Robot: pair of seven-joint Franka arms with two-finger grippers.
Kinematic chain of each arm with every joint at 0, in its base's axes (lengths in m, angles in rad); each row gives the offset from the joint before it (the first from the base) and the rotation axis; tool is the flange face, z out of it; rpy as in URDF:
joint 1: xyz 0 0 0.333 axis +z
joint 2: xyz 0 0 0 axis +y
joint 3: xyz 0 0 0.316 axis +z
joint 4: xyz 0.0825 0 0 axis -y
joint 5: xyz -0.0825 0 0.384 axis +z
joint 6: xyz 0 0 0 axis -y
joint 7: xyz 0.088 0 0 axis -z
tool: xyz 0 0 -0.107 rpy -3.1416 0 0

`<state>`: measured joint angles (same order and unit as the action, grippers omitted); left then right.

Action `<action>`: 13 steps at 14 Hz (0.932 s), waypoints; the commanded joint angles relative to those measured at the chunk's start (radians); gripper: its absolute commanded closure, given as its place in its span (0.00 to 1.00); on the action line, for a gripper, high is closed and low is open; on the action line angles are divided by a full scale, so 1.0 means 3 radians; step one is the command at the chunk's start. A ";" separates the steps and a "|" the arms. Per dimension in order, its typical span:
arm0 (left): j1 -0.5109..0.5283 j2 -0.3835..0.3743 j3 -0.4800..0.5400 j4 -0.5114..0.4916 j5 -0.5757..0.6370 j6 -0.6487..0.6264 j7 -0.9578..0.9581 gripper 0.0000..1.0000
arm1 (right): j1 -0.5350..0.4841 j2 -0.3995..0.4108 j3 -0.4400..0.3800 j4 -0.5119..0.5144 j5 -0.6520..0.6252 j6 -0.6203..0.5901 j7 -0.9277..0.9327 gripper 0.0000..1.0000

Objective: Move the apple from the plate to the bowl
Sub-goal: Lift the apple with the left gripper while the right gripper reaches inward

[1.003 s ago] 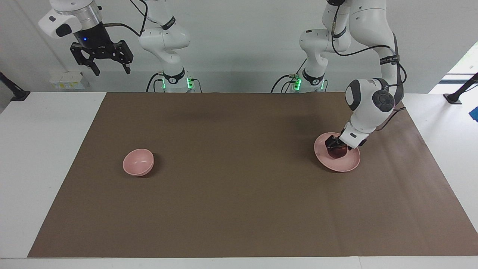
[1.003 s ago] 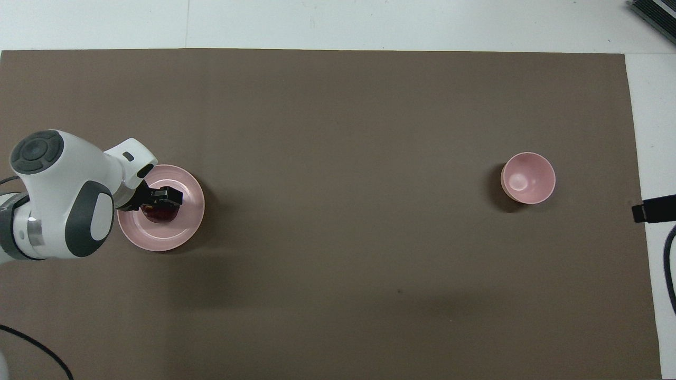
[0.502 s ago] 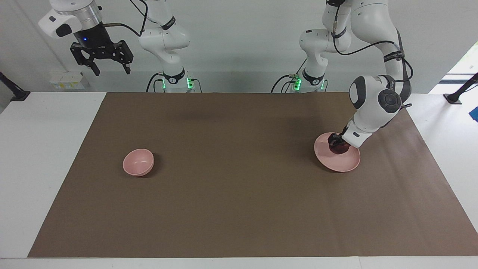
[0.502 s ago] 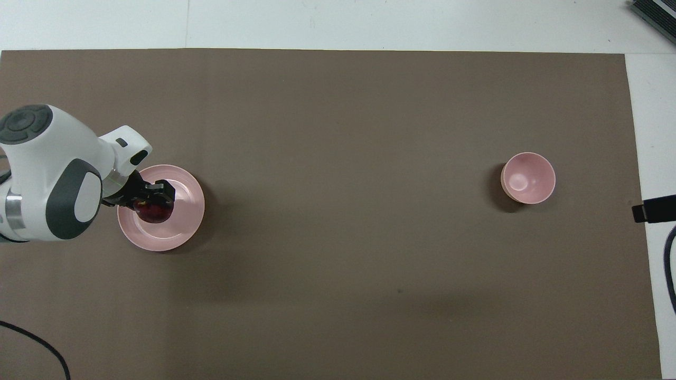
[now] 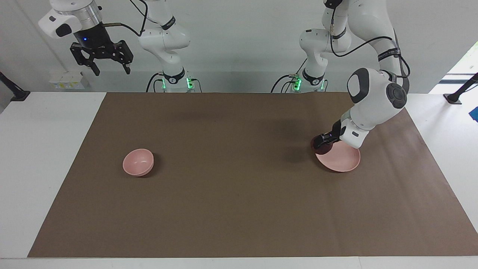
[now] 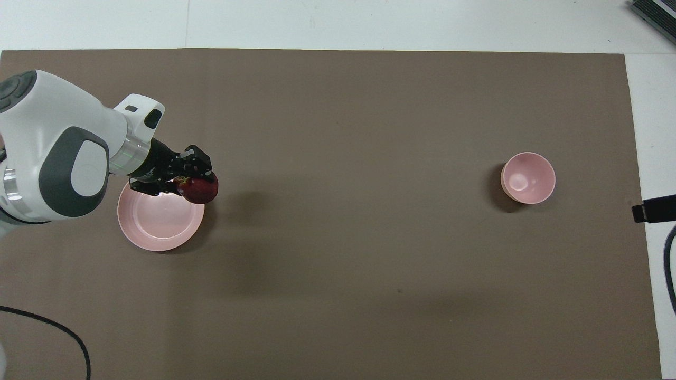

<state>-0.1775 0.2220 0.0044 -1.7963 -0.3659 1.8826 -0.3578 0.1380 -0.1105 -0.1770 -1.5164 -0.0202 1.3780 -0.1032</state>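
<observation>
Grips the apple (image 5: 322, 148) in the left gripper (image 5: 322, 142), fingers closed on its upper half, dark red body hanging below them. Hangs well above the rim of the plate (image 5: 343, 160), at the edge toward the right arm's end of the tabletop (image 5: 44, 149). Seems clear of the plate surface, by a good margin. Leaves the plate bare. Rests the bowl (image 5: 138, 162) well apart from the plate, on the brown mat (image 5: 239, 209) toward the right arm's end, about as near to the robots as the plate. Parks the right gripper (image 5: 108, 62) high over that end of the tabletop, fingers spread wide, holding nothing, waiting.

Looks like the carry, just begun, with nearly the whole crossing left.

- Keep the apple raised while moving sideways, enough to clear the plate's rim and, later, the bowl's taller wall.
- Hold the squeeze steady: round, smooth fruit pinched near the top probably rolls or slips under a jerk.
- Travel smoothly and straight along the mat; nothing stands between plate and bowl.
- Expect a long stretch for the left arm; slow down as the arm extends.
- Centre over the bowl before descending, checking in the overhead view too; little margin there, since the bowl is only somewhat wider than the apple.
- Lower until the apple sits inside the wall, then open, to avoid a bounce out.
- Avoid touching the rim: a small, light bowl likely slides or tips.
</observation>
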 commanded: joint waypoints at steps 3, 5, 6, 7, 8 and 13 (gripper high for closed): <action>-0.0078 0.0052 0.0016 0.0148 -0.0451 -0.0251 -0.0469 1.00 | -0.0020 -0.0051 0.0007 -0.0033 0.0026 -0.0012 -0.0096 0.00; -0.0078 0.0047 0.0016 0.0143 -0.0595 -0.0344 -0.0469 1.00 | -0.0015 -0.0056 0.0007 -0.0033 0.0026 -0.0012 -0.0096 0.00; -0.0073 0.0047 0.0016 0.0148 -0.0606 -0.0389 -0.0469 1.00 | -0.0015 -0.0051 0.0007 -0.0033 0.0026 -0.0012 -0.0096 0.00; -0.0058 0.0047 0.0016 0.0148 -0.0671 -0.0410 -0.0474 1.00 | -0.0015 -0.0061 0.0007 -0.0048 0.0001 -0.0012 -0.0126 0.00; -0.0037 0.0037 0.0016 0.0143 -0.0789 -0.0436 -0.0474 1.00 | -0.0020 -0.0071 0.0012 -0.0074 -0.0009 0.0044 -0.0142 0.00; 0.0223 0.0027 0.0021 0.0148 -0.1295 -0.0849 -0.0775 1.00 | -0.0005 -0.0061 0.0012 -0.0472 0.0138 0.0564 -0.0254 0.00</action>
<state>-0.1496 0.2247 0.0115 -1.7770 -0.7027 1.6940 -0.5383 0.1387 -0.1098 -0.1762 -1.5727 -0.0116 1.4678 -0.1407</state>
